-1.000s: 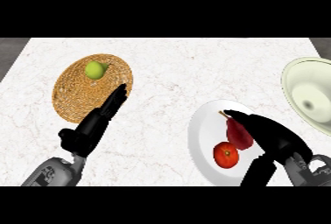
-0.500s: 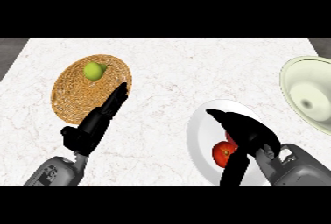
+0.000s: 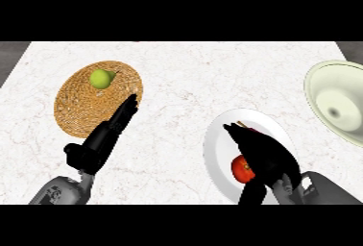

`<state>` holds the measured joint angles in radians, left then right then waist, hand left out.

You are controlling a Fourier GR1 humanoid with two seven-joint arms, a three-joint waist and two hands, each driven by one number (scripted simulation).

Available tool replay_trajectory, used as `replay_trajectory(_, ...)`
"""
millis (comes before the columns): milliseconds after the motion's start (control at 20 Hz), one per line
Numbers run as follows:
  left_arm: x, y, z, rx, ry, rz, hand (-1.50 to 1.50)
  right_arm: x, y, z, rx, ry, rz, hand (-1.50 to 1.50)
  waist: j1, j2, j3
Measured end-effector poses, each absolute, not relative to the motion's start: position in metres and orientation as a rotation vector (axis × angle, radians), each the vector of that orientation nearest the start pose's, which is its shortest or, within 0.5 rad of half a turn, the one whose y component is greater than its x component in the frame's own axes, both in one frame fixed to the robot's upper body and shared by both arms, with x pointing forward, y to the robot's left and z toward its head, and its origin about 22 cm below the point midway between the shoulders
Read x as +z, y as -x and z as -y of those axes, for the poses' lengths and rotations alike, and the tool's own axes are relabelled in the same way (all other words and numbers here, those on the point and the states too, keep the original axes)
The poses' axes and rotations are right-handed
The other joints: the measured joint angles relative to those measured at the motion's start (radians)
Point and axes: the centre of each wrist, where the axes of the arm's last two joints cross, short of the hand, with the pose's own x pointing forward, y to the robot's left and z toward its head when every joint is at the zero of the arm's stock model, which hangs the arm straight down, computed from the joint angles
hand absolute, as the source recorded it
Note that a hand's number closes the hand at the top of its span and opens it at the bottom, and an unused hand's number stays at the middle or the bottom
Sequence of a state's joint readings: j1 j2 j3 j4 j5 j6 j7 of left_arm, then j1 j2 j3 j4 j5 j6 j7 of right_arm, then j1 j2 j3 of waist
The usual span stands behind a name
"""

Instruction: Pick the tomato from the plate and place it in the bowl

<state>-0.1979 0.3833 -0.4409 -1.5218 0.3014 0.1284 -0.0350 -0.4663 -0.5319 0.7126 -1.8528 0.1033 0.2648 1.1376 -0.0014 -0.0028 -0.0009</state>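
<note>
Here the right black hand (image 3: 264,156) hung over the dark red pear beside the round red tomato (image 3: 242,169) on the white plate (image 3: 217,144) near the counter's front edge, fingers curling, nothing held. Tomato might roll aside, missing the pale green bowl (image 3: 339,103).

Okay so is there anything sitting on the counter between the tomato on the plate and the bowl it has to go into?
Nothing visible does. The tomato lies on the white plate, with the right hand over the pear beside it. The pale bowl sits up and to the right, and the counter between plate and bowl shows bare marble.
</note>
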Motion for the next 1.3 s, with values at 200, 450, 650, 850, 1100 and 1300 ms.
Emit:
replay_trajectory(200,0.028,-0.261,-0.204,-0.37,0.166,1.585,0.0,0.11,-0.242,0.141,1.249,0.584,0.847,-1.5,0.002,0.0,0.0)
replay_trajectory(450,0.031,-0.262,-0.209,-0.37,0.163,1.586,0.0,0.099,-0.238,0.142,1.236,0.646,0.841,-1.5,0.001,0.001,0.0)
replay_trajectory(650,0.029,-0.267,-0.21,-0.375,0.166,1.588,0.0,0.086,-0.237,0.151,1.223,0.667,0.806,-1.5,-0.001,0.002,0.0)
replay_trajectory(850,0.034,-0.26,-0.212,-0.378,0.173,1.585,0.0,0.074,-0.242,0.151,1.206,0.669,0.778,-1.5,0.004,0.001,0.0)
replay_trajectory(1100,0.034,-0.263,-0.211,-0.382,0.175,1.587,0.0,0.064,-0.251,0.159,1.187,0.683,0.756,-1.5,0.003,-0.001,-0.002)
replay_trajectory(1300,0.03,-0.265,-0.211,-0.376,0.165,1.589,0.0,0.059,-0.252,0.162,1.175,0.691,0.762,1.5,0.002,-0.003,-0.004)
